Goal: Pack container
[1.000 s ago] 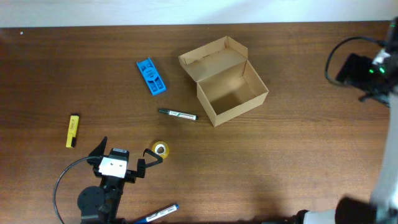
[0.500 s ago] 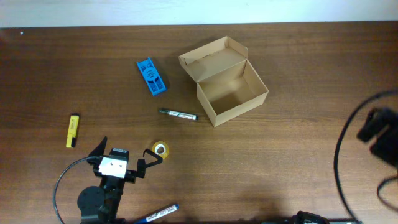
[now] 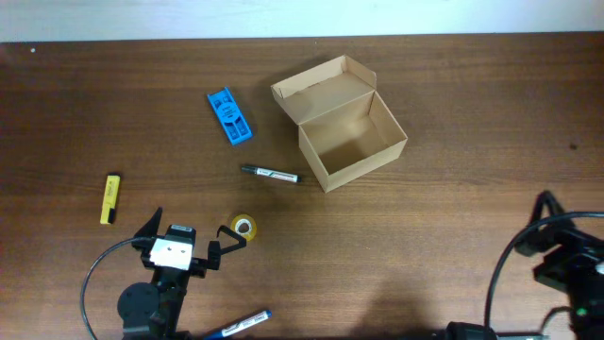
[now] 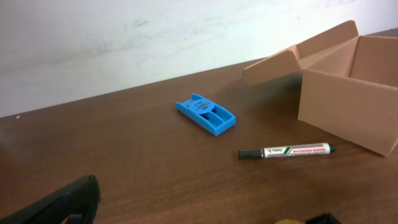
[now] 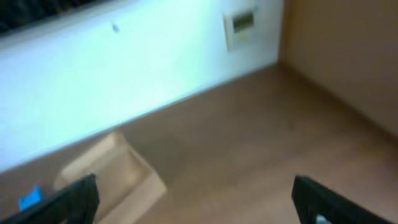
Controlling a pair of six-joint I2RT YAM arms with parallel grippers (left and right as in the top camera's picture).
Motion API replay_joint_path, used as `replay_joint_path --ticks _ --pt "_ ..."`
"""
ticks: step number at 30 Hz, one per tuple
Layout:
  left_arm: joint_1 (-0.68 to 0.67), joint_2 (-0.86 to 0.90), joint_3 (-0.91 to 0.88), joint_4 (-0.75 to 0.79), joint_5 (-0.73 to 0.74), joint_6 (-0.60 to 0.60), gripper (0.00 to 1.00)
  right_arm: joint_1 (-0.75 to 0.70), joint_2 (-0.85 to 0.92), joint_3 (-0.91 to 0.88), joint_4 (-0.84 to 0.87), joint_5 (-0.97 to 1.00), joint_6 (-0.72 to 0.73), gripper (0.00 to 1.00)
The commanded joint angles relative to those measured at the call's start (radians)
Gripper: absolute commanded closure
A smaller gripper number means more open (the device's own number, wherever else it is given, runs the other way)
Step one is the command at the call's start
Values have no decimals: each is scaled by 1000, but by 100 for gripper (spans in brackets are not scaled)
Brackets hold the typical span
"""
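Box (image 3: 344,127) sits open toward the far edge of the surface (image 3: 453,217), looking light and crushable; best held by a side wall. Left gripper (image 3: 193,229) and right gripper (image 5: 196,190) both gape wide, empty.

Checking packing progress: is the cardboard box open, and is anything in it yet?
Open and empty. The cardboard box has its flap lid folded back; the overhead view shows bare cardboard inside.
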Motion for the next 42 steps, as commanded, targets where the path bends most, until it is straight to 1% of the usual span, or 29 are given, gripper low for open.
replay_joint_path --ticks 1,4,8,9,13,15,17,22,28,33,42 --pt "-4 0 -5 -1 -6 -5 0 19 -95 -206 130 -21 8 1" --pt "-4 0 -5 -1 -6 -5 0 18 -167 -383 259 -21 8 1" --pt "-4 0 -5 -1 -6 -5 0 18 -232 -561 372 -21 8 1" --pt "-4 0 -5 -1 -5 -5 0 18 -259 -637 430 -21 8 1" --pt "-4 0 -5 -1 -6 -5 0 19 -317 -805 561 -25 9 1" --pt "-4 0 -5 -1 -6 -5 0 25 -347 -889 628 -24 47 1" --pt "-4 0 -5 -1 -6 -5 0 48 -388 -994 718 -24 89 1" --pt "-4 0 -5 -1 -6 -5 0 107 -483 -1153 842 -23 94 1" --pt "-4 0 -5 -1 -6 -5 0 109 -614 -1221 842 -20 94 1" --pt "-4 0 -5 -1 -6 -5 0 109 -612 -1234 842 -21 94 1" --pt "-4 0 -5 -1 -6 -5 0 108 -612 -1324 843 -20 94 1"
